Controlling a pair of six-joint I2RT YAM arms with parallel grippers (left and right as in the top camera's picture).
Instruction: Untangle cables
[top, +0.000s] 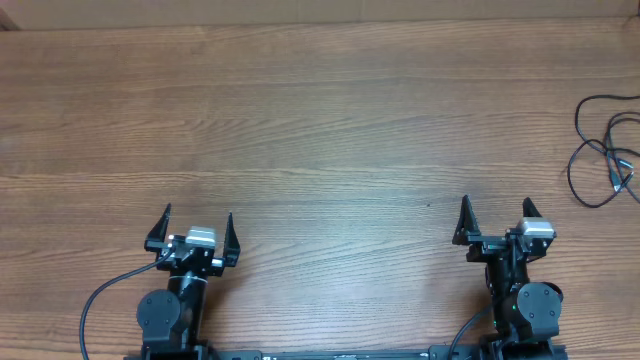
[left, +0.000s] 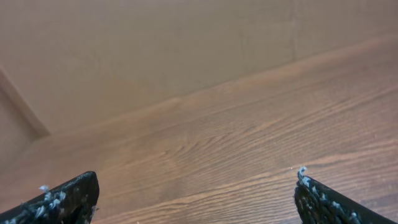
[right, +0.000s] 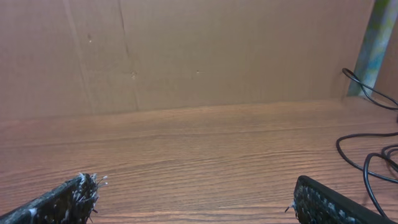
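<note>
The cables (top: 606, 150) are thin black cords lying in loose overlapping loops at the table's far right edge, partly cut off by the frame. In the right wrist view the cables (right: 368, 149) curve along the right side. My right gripper (top: 496, 214) stands open near the front edge, well short and left of them, nothing between its fingers (right: 323, 200). My left gripper (top: 197, 221) is open too, at the front left, far from the cables, with only bare wood between its fingertips (left: 74, 196).
The wooden table (top: 320, 130) stretches wide ahead of both arms. A brown cardboard wall (right: 199, 56) stands along its far side. Thicker black robot wires (top: 95, 300) loop beside the left arm's base.
</note>
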